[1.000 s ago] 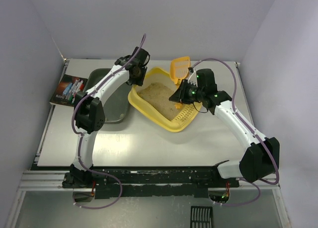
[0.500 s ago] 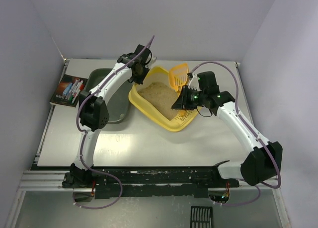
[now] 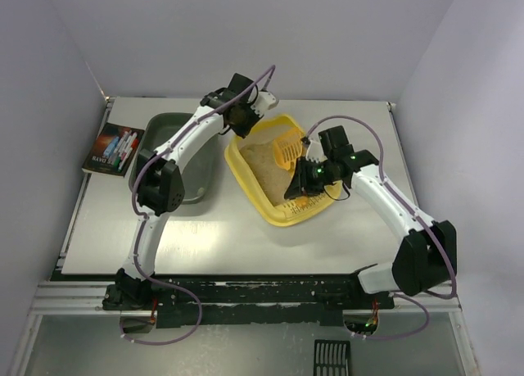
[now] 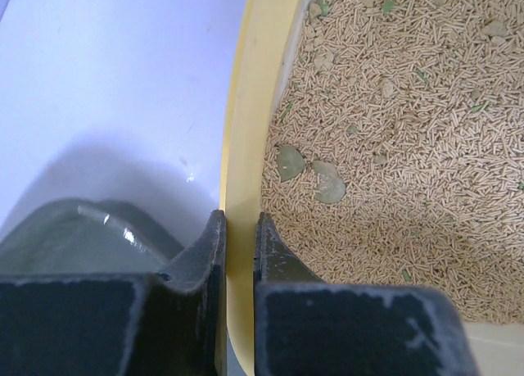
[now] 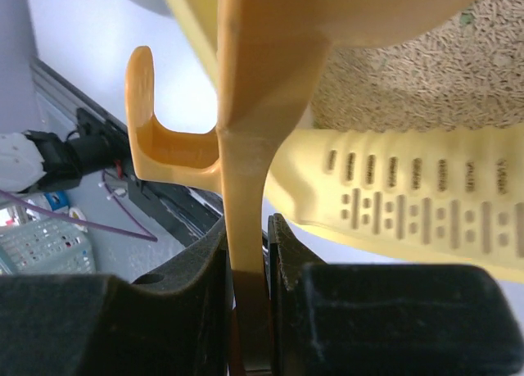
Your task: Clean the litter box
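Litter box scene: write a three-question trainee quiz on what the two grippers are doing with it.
1. True or false: the left gripper is shut on the rim of the yellow rectangular plastic litter box.
2. Pick one: the right gripper holds A) the orange-yellow slotted plastic scoop, B) a brush, C) nothing.
3. Fill in: seen from the top view, the dark grey-green tray sits to the ____ of the litter box.

Key: 1 true; 2 A; 3 left.
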Motion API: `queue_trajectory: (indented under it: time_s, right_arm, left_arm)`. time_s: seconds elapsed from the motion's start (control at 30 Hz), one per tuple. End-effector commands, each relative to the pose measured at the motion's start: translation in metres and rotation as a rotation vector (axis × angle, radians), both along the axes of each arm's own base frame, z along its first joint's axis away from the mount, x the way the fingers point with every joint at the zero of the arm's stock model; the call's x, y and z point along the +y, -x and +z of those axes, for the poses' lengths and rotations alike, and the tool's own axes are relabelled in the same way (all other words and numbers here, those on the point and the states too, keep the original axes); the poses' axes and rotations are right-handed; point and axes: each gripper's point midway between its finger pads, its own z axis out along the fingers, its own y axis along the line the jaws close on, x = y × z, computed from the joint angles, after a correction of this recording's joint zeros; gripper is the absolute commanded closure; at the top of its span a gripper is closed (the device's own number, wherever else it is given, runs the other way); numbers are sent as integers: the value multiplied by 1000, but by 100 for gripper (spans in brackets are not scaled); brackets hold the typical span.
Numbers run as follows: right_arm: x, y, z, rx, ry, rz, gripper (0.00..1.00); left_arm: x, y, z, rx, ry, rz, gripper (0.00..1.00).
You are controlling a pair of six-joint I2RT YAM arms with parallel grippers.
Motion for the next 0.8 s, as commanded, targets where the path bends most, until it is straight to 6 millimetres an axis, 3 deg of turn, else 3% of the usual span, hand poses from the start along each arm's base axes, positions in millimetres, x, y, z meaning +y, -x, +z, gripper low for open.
queue_trajectory:
  time_s: [0.0, 0.17, 0.37, 0.43, 0.5, 0.6, 0.77]
  right_arm:
    - [-15, 13, -19, 116, 104, 1, 100]
    - [-37, 10, -20, 135, 247, -61, 100]
    - [-34, 9, -22, 159, 239, -68, 100]
    - [-33, 7, -25, 175, 242, -63, 100]
    - [-32, 6, -30, 196, 253, -51, 100]
    - [-29, 4, -35, 221, 263, -40, 100]
    - [-32, 0, -51, 261, 308, -49, 100]
  left_arm:
    - [-69, 18, 30, -71, 168, -292, 93]
    - [-91, 19, 39, -122, 214, -369, 93]
    - [-114, 13, 43, -150, 245, -363, 92]
    - [-117, 10, 45, -162, 253, -326, 83]
    - [-115, 3, 52, -189, 265, -255, 63]
    - [-104, -5, 63, -221, 268, -148, 43]
    - [-85, -9, 100, -266, 307, 2, 38]
